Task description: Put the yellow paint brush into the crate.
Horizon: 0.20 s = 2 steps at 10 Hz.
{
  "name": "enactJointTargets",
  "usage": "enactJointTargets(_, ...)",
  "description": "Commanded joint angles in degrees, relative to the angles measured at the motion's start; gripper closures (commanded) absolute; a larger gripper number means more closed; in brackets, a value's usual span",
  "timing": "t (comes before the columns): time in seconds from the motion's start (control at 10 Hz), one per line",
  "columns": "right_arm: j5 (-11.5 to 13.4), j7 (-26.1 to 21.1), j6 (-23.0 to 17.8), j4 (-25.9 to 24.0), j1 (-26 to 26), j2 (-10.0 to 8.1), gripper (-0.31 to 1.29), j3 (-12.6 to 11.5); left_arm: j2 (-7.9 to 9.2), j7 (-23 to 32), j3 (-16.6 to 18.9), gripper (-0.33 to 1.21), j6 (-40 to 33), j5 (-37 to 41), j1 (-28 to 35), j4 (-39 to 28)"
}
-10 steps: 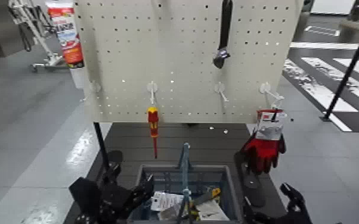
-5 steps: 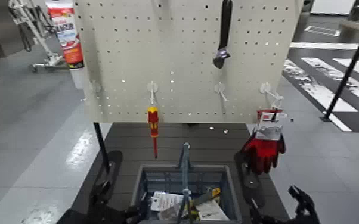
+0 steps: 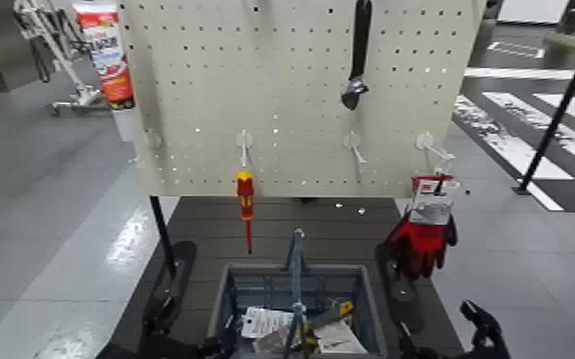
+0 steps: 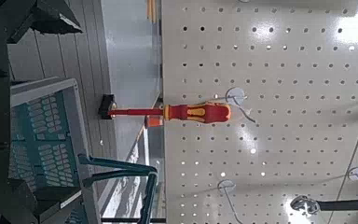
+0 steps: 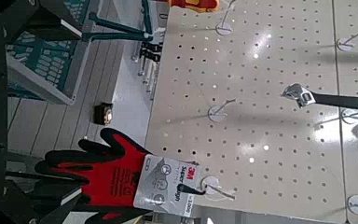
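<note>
The yellow paint brush (image 3: 331,315) lies inside the grey-blue crate (image 3: 236,286), right of its central handle bar, on white packets, with its yellow tip toward the right wall. Neither gripper touches it. My left gripper (image 4: 48,112) is low beside the crate's left side, open and empty, and only a dark edge of that arm shows at the bottom of the head view. My right gripper (image 5: 61,103) is open and empty, low to the right of the crate; part of it shows in the head view (image 3: 480,329).
Behind the crate stands a white pegboard (image 3: 291,95). On it hang a red-and-yellow screwdriver (image 3: 244,202), a wrench (image 3: 356,57) and red-and-black gloves (image 3: 423,234). A sealant tube (image 3: 106,52) hangs at its left edge. The crate also shows in the left wrist view (image 4: 47,140).
My left arm has moved from beside the crate's left wall almost out of the head view. The brush stays in the crate. The right arm has barely moved.
</note>
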Motion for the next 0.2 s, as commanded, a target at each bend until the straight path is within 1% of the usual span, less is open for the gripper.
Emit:
enactJointTargets(0.1, 0.94, -0.79, 1.13, -0.64, 0.10, -0.05, 0.15, 0.05, -6.33, -0.01, -0.20, -0.13, 0.02, -0.06, 0.00, -0.01)
enactJointTargets(0.2, 1.12, -0.96, 2.54, -1.26, 0.27, -0.05, 0.14, 0.05, -6.33, -0.01, -0.11, -0.13, 0.02, -0.06, 0.00, -0.01)
